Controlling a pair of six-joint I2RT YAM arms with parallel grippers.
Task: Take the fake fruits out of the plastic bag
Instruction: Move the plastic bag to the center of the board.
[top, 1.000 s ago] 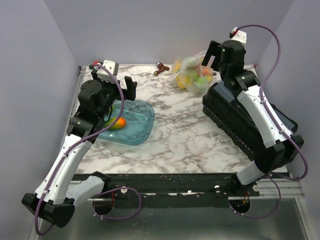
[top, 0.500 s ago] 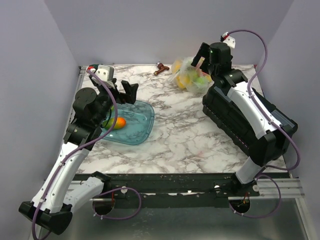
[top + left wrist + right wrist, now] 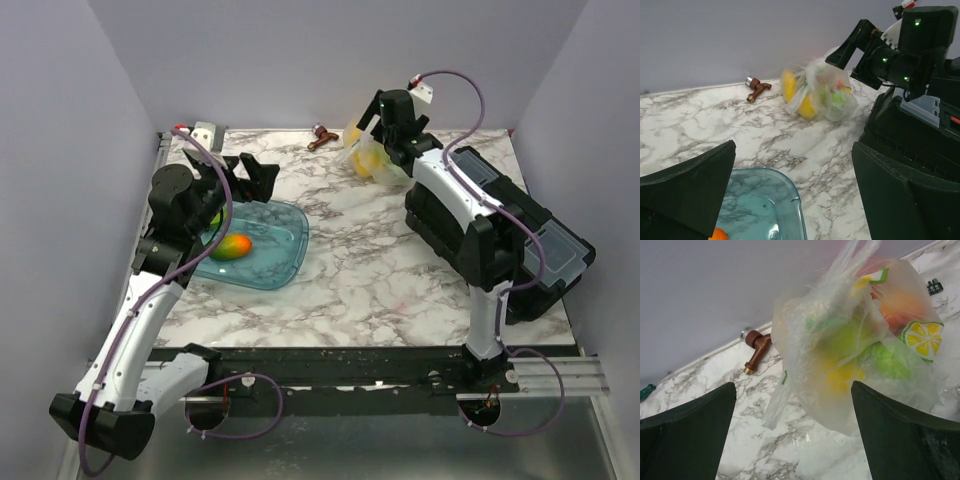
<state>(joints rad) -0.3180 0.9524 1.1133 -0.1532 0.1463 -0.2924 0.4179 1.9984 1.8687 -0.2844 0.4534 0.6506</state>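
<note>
The plastic bag point(image 3: 378, 160) lies crumpled at the back of the marble table, with fake fruits inside: a yellow one point(image 3: 844, 376), a green one point(image 3: 886, 362) and an orange-red one point(image 3: 896, 305). My right gripper point(image 3: 375, 128) hovers open just above and in front of the bag point(image 3: 840, 335), holding nothing. A teal tray point(image 3: 285, 250) at the left holds an orange-and-green fruit point(image 3: 231, 246). My left gripper point(image 3: 247, 175) is open and empty above the tray's far edge point(image 3: 790, 200), facing the bag point(image 3: 820, 92).
A brown tap-shaped piece point(image 3: 320, 135) lies by the back wall, left of the bag. A large black case point(image 3: 500, 230) fills the right side of the table, under my right arm. Walls close in on three sides.
My right arm has swung left and forward, bringing its open gripper over the bag. My left gripper has only turned slightly in place. The bag has not moved.
</note>
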